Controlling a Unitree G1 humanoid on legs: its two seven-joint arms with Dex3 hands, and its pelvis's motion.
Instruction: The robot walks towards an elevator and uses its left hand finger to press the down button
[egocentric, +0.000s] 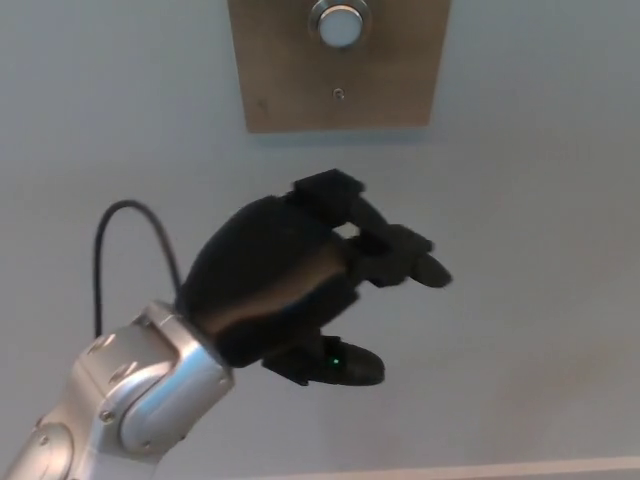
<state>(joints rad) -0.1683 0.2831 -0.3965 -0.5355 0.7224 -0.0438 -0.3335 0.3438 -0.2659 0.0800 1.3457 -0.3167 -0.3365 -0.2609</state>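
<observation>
A round silver button (339, 23) with a pale centre sits at the top of a brushed steel plate (290, 90) on the wall, with a small screw (339, 94) below it. My left hand (300, 280) is raised in front of the wall below the plate. Its fingers (400, 250) are spread and point right, the thumb (340, 365) lies underneath, and it holds nothing. The fingertips hang well below the button, apart from the plate. My right hand does not show.
A pale grey-blue wall (540, 250) fills the view. A light strip (500, 468) runs along the bottom edge. A black cable (130, 250) loops up from my silver left forearm (130, 400).
</observation>
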